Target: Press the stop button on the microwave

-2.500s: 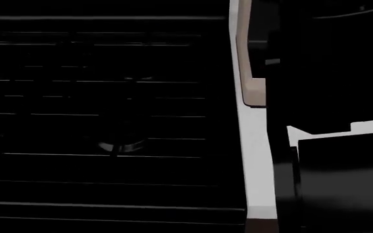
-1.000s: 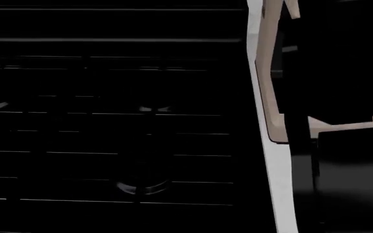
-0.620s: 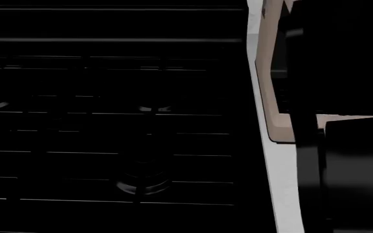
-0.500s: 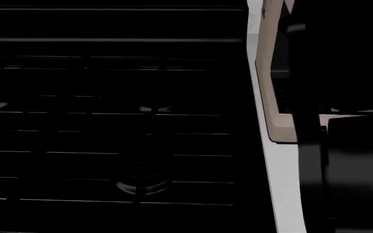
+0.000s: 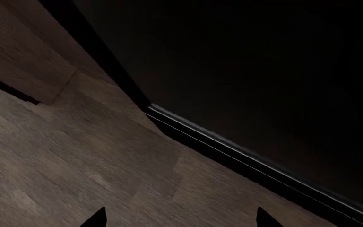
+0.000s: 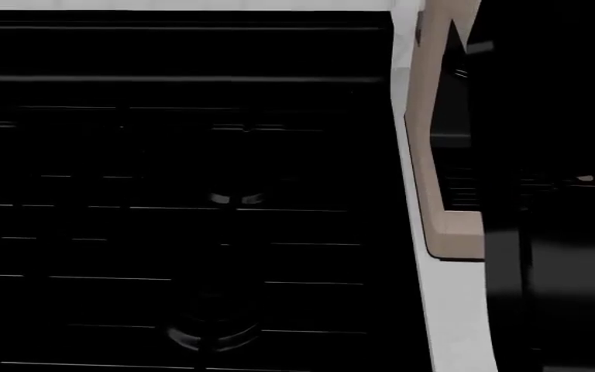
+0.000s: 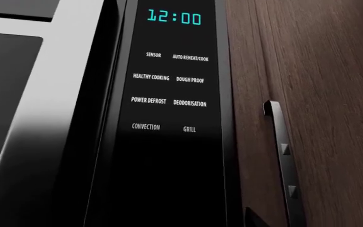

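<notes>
Right wrist camera faces the microwave's control panel (image 7: 168, 94), clock at 12 o'clock; no stop button showing, probably lower. Flat rigid panel: one firm fingertip press, no grasp. Left end effector (image 5: 178, 220) spread; right's can't be told.

The head camera is looking down, close, over a dark stovetop (image 6: 173, 232) with a pale strip (image 6: 452, 325) beside it. The right wrist camera is facing the microwave control panel (image 7: 168, 90) at near range, angled upward. The left wrist camera is looking across wood flooring (image 5: 62, 165). No two views are sharing any visible part.
</notes>
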You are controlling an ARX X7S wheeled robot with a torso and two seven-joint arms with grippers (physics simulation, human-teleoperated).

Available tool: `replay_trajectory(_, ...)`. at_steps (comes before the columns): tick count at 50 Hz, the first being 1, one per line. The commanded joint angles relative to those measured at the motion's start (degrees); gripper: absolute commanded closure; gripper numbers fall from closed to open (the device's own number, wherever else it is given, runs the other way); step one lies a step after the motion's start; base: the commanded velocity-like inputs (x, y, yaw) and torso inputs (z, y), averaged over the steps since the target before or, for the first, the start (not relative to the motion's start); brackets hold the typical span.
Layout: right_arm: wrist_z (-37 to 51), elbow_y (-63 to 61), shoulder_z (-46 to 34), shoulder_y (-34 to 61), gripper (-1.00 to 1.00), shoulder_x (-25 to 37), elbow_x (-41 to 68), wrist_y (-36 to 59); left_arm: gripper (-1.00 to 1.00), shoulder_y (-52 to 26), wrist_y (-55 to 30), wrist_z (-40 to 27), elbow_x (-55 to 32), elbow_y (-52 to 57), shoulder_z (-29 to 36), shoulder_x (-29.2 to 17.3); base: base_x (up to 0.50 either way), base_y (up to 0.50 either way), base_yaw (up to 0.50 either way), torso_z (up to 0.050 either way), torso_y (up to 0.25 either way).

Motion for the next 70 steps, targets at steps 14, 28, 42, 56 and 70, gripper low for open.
replay_trajectory(14,0.41,0.04,-0.9,-0.57,-1.0,0.2,1.17,-0.02,-1.0,0.1,-0.01,-0.01,0.0,-0.13,-0.06,-0.01,0.0,0.0,0.0,0.0,0.0)
replay_trajectory(28,3.84,-4.49,-0.19,-1.26,-1.0,1.08,4.0,7.96,-1.0,0.1,-0.01,-0.01,0.0,-0.13,-0.06,-0.01,0.0,0.0,0.0,0.0,0.0)
replay_trajectory(42,4.39,-6.13,-1.24,-2.1,-1.0,1.6,4.43,9.16,-1.0,0.1,-0.01,-0.01,0.0,-0.13,-0.06,-0.01,0.0,0.0,0.0,0.0,0.0)
replay_trajectory(56,3.19,-0.31,-1.39,3.86,-1.0,-0.17,3.78,6.3,-1.0,0.1,-0.01,-0.01,0.0,-0.13,-0.06,-0.01,0.0,0.0,0.0,0.0,0.0)
replay_trajectory(70,2.4,0.63,-2.17,4.0,-1.0,-0.41,4.24,4.84,-1.0,0.1,-0.01,-0.01,0.0,-0.13,-0.06,-0.01,0.24,-0.07,0.0,0.0,0.0)
